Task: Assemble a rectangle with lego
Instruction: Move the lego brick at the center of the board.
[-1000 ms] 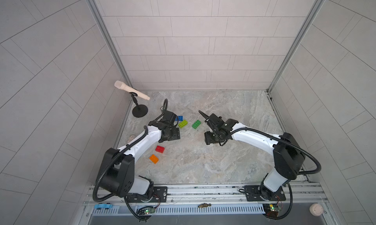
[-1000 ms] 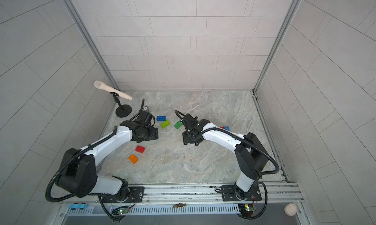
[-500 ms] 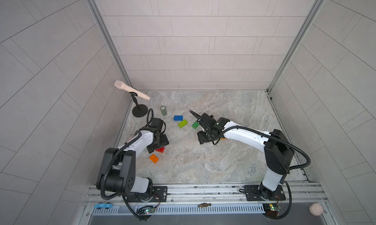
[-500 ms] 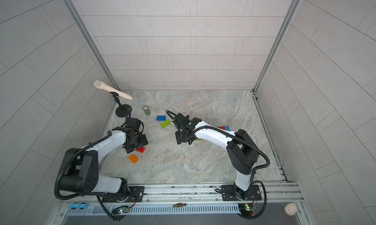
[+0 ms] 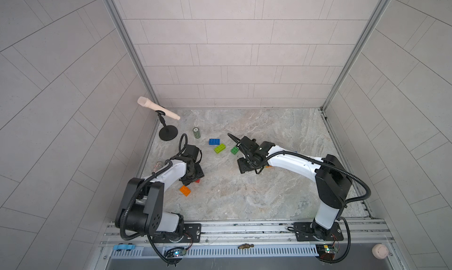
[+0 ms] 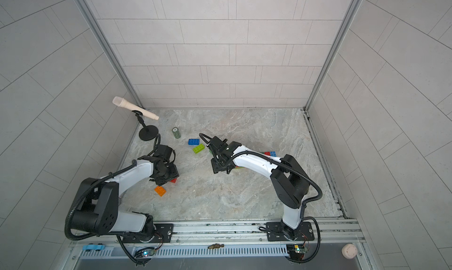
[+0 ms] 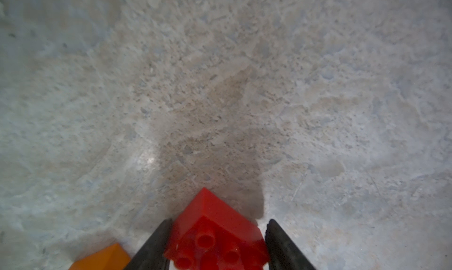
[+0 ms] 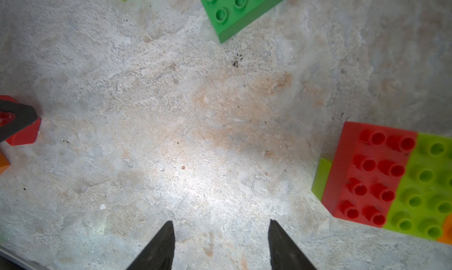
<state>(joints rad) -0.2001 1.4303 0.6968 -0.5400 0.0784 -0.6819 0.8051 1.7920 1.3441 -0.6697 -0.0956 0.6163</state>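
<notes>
While pressed low to the table, left claw (image 7: pixel 219 221): clamped on the red brick (image 7: pixel 210 215), one dark finger against each side, a corner of the brick poking out ahead!
Red brick: flat on the table (image 5: pixel 244 195), studs up, on the left arm's side; only a sliver showing from under the claw in both top views.
Orange brick (image 5: pixel 185 190): just beside the red one, on the near side, loose and flat.
Right claw (image 8: pixel 220 222): partly open, nothing between the fingers, hovering over bare table around the middle.
Green brick (image 8: pixel 242 7): ahead of the right claw, loose, studs up, set at a slant.
Lime brick (image 5: pixel 219 148) and blue brick (image 5: pixel 214 141): loose, close together toward the back, between the green one and the left arm.
Joined bricks (image 8: pixel 391 178): red and lime pressed side by side, studs up, a lime layer peeking out beneath, a bit of orange at the edge; off to one side of the right claw, mostly hidden under the right arm (image 5: pixel 293 162) in both top views.
Small cylinder (image 5: pixel 196 133): upright near the back, beside the microphone stand (image 5: pixel 167 134).
</notes>
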